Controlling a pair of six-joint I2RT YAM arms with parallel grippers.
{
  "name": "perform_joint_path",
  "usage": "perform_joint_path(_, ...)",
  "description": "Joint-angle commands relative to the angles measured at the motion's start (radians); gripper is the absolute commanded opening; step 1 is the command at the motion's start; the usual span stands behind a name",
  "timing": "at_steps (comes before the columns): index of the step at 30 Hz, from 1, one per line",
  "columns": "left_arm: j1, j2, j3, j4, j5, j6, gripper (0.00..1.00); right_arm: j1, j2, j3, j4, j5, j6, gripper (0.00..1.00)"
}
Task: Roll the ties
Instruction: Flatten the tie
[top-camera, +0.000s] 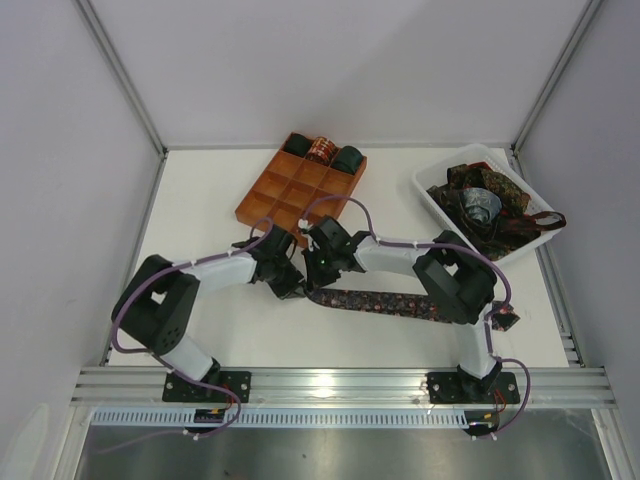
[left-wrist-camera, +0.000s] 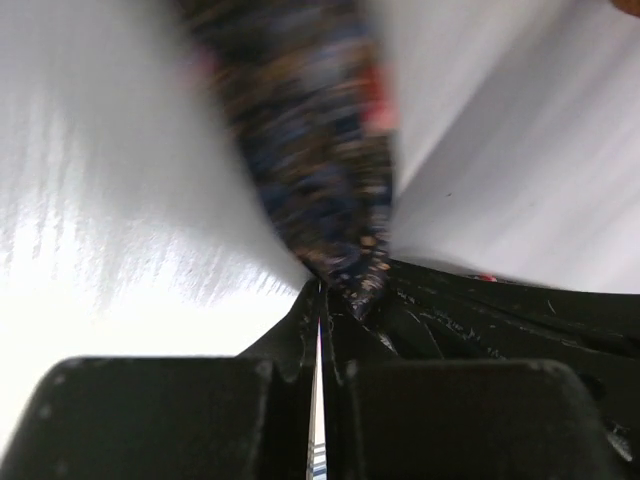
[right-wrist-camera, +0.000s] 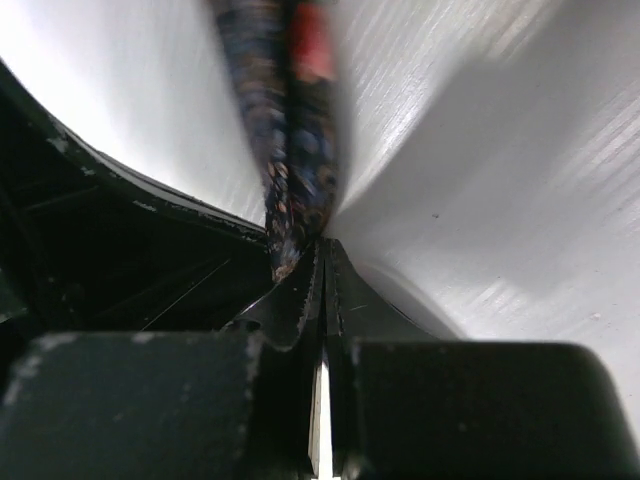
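A long dark tie with a reddish floral print (top-camera: 400, 302) lies flat on the white table, running right from my two grippers. My left gripper (top-camera: 291, 285) and right gripper (top-camera: 318, 273) meet tip to tip at its left end. In the left wrist view the jaws (left-wrist-camera: 322, 288) are shut with the tie's end (left-wrist-camera: 345, 255) at their tips. In the right wrist view the jaws (right-wrist-camera: 323, 245) are shut with the folded tie end (right-wrist-camera: 285, 215) at their tips. Three rolled ties (top-camera: 320, 150) sit in the tray's back row.
The orange-brown gridded tray (top-camera: 262, 200) stands just behind the grippers. A white plastic bin (top-camera: 438, 206) at the back right holds a heap of loose ties (top-camera: 505, 205) and a grey coil (top-camera: 480, 203). White walls close in the table on three sides.
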Motion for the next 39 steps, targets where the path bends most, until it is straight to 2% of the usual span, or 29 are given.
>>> perform_joint_path(1, -0.005, -0.066, 0.015, -0.022, -0.021, -0.001, 0.01, -0.01, -0.012, 0.002, -0.051, 0.015, -0.004, 0.0)
perform_joint_path(3, -0.007, -0.128, -0.006, -0.051, -0.006, 0.01, 0.02, -0.027, -0.006, 0.063, -0.072, 0.026, -0.025, 0.0)
perform_joint_path(6, 0.002, -0.24, -0.032, -0.118, -0.018, 0.06, 0.14, -0.053, -0.005, 0.136, -0.124, 0.057, -0.042, 0.0)
perform_joint_path(7, 0.005, -0.266, -0.029, -0.145, -0.035, 0.073, 0.23, -0.064, -0.011, 0.152, -0.141, 0.064, -0.047, 0.0)
perform_joint_path(11, 0.04, -0.408, -0.023, -0.284, -0.076, 0.129, 0.37, -0.075, -0.011, 0.219, -0.189, 0.037, -0.075, 0.01)
perform_joint_path(15, 0.118, -0.541, 0.009, -0.364, -0.167, 0.194, 0.51, -0.065, 0.04, 0.275, -0.166, -0.023, -0.069, 0.01)
perform_joint_path(20, 0.293, -0.587, 0.032, -0.395, -0.173, 0.287, 0.54, -0.021, 0.132, 0.368, -0.115, 0.041, -0.027, 0.0)
perform_joint_path(24, 0.355, -0.621, 0.049, -0.412, -0.179, 0.323, 0.55, 0.02, 0.201, 0.443, -0.066, 0.193, -0.024, 0.0)
perform_joint_path(30, 0.363, -0.662, 0.093, -0.45, -0.216, 0.353, 0.65, 0.063, 0.317, 0.578, -0.097, 0.411, 0.004, 0.0)
perform_joint_path(36, 0.364, -0.652, 0.13, -0.498, -0.285, 0.424, 0.71, 0.082, 0.445, 0.71, -0.186, 0.423, -0.01, 0.0)
perform_joint_path(39, 0.364, -0.626, 0.15, -0.51, -0.31, 0.465, 0.72, 0.086, 0.453, 0.706, -0.178, 0.359, -0.013, 0.0)
